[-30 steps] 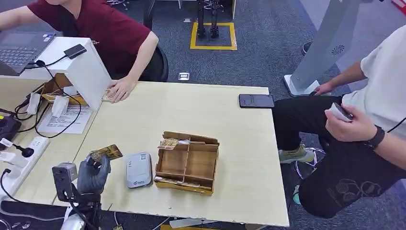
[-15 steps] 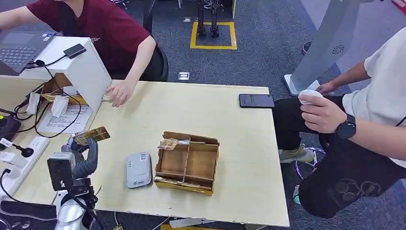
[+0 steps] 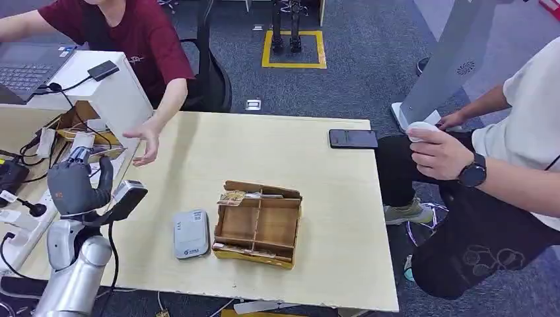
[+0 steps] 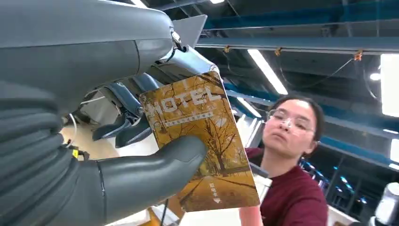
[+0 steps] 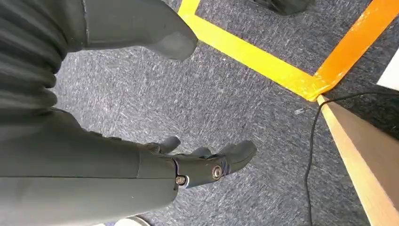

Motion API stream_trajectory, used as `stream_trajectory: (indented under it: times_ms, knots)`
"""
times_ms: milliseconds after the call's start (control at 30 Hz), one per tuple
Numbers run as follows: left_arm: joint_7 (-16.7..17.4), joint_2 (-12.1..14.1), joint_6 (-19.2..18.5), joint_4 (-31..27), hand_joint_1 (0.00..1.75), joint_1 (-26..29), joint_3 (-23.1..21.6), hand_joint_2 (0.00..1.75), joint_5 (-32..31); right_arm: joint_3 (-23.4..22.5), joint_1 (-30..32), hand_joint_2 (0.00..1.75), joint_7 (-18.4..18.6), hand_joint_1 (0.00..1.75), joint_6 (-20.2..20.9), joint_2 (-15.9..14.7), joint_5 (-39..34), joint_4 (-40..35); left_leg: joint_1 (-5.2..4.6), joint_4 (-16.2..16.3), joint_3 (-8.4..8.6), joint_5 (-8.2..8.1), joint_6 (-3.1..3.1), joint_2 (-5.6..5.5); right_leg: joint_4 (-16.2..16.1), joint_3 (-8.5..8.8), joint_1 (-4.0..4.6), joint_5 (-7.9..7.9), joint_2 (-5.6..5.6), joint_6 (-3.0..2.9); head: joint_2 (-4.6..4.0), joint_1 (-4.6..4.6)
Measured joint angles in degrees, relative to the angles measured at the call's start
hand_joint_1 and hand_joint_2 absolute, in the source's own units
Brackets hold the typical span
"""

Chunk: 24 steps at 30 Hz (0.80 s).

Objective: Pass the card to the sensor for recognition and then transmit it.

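My left hand is raised over the table's left side, well apart from the grey-white sensor lying flat beside the cardboard box. In the left wrist view the thumb and the fingers pinch a golden hotel card, which stands upright. A person in a maroon shirt holds an open hand just beyond my left hand, above the table. My right hand hangs over the grey carpet with its fingers apart and nothing in it.
A compartmented cardboard box holds a few cards. A black phone lies at the far right edge of the table. A white stand, cables and a power strip crowd the left. A seated person is at the right.
My left hand has risen and swung left and away from the sensor, turning the card upright. The maroon-shirted person's hand has lifted off the table toward my hand.
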Motion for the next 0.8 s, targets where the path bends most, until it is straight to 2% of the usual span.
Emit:
stream_trajectory:
  times_ms: [400,433,533,667,733,800]
  knots:
    - [0.3,0.9,-0.6,3.6,1.75,-1.4,-0.4,1.75,1.6,0.0,0.0,1.75,0.0,0.0,-0.1,0.0,-0.2,-0.1,0.0,0.0,-0.08,0.0,0.0,0.01,0.0,-0.12,0.0,0.01,0.04,0.0,0.0,0.0]
    - [0.3,0.9,-1.0,3.8,0.0,-1.4,-0.5,1.75,2.3,0.0,0.0,1.75,0.0,0.0,0.0,0.0,-0.3,-0.1,0.0,0.0,-0.08,0.0,0.0,0.01,0.0,-0.12,0.0,0.01,0.04,0.0,-0.02,0.0]
    - [0.0,1.0,-2.1,4.2,0.0,-1.5,-0.5,1.75,4.6,0.0,0.0,1.75,0.0,0.0,-0.1,0.0,-0.5,-0.1,0.0,0.0,-0.09,0.0,0.0,0.02,0.0,-0.13,0.0,0.01,0.03,0.0,-0.02,0.0]
    - [0.3,0.3,-11.8,4.2,0.0,-1.4,-0.5,1.75,19.2,0.0,0.2,1.75,-0.2,0.0,-1.0,0.0,-2.0,-0.1,0.0,0.0,-0.1,-0.01,0.0,0.02,0.0,-0.14,0.0,0.01,0.03,0.0,0.0,-0.02]
    - [0.3,-0.4,-14.6,3.1,0.0,-0.5,-0.5,1.75,24.1,0.0,0.5,1.75,-0.2,0.0,-1.3,0.0,-2.6,-0.1,0.0,0.0,-0.12,-0.01,0.0,0.01,0.0,-0.14,0.0,0.01,0.02,0.01,-0.02,0.0]
    - [0.3,-1.1,-16.1,1.8,0.0,0.3,-0.5,1.75,25.7,0.0,1.0,1.75,-0.3,0.0,-1.6,0.0,-3.1,-0.1,-0.01,0.0,-0.15,-0.01,0.01,0.01,0.0,-0.14,0.0,0.01,0.02,0.01,-0.02,0.0]
